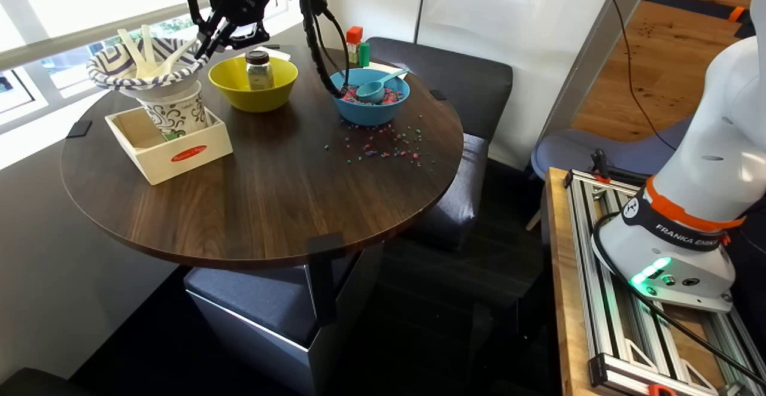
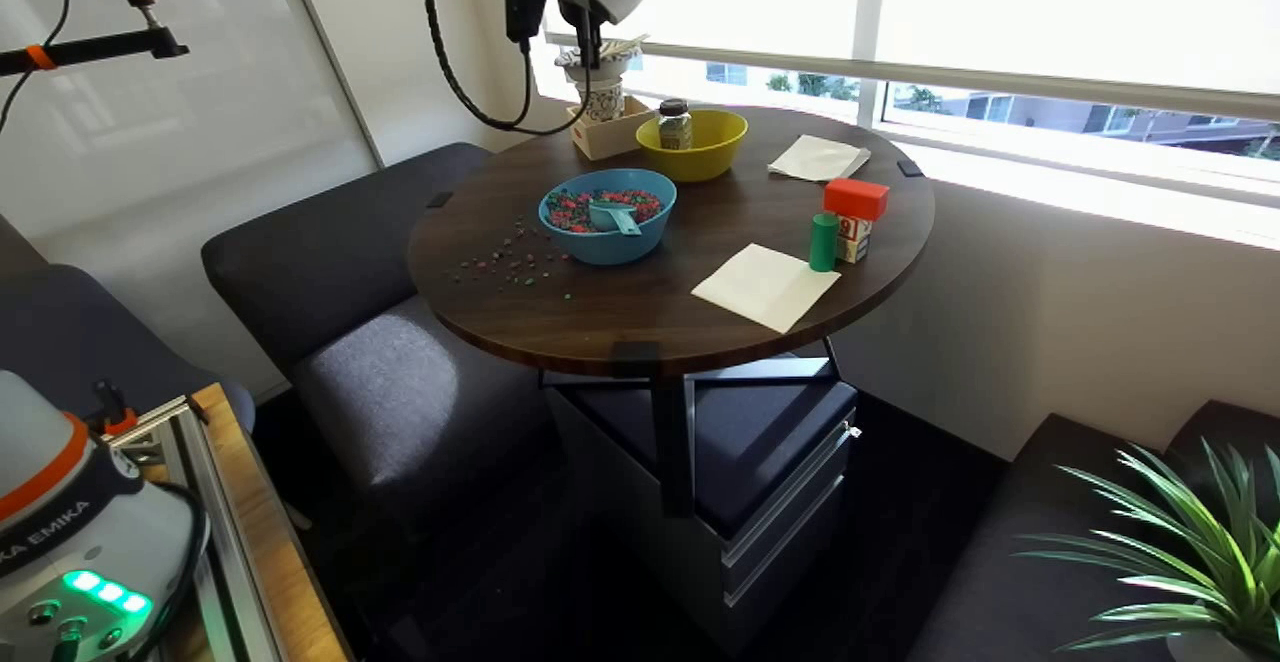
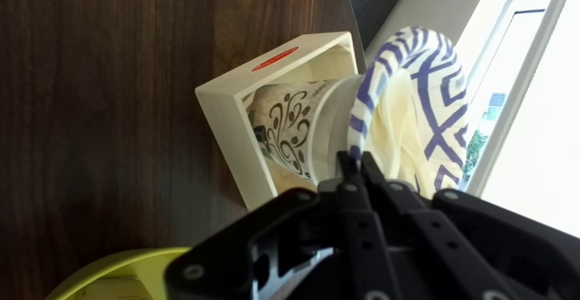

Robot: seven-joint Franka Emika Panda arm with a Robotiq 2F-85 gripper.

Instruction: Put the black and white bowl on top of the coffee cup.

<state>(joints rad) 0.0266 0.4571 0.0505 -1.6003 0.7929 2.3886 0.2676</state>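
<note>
Gripper (image 3: 354, 157), clenched on rim of patterned bowl (image 3: 435, 109). Table (image 1: 257, 204), in an exterior view: box (image 1: 164, 166) near left edge, cup (image 1: 178, 115) inside; open surface toward near edge. Bowl: at fingertips, over cup.

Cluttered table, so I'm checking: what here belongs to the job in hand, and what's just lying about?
Job:
black and white bowl, rim in the claw
coffee cup

Just lying about:
wooden box, though the cup stands in it
pale utensils in the held bowl
yellow bowl and jar
blue bowl and scoop
green cylinder
red-topped container
pale papers
</note>
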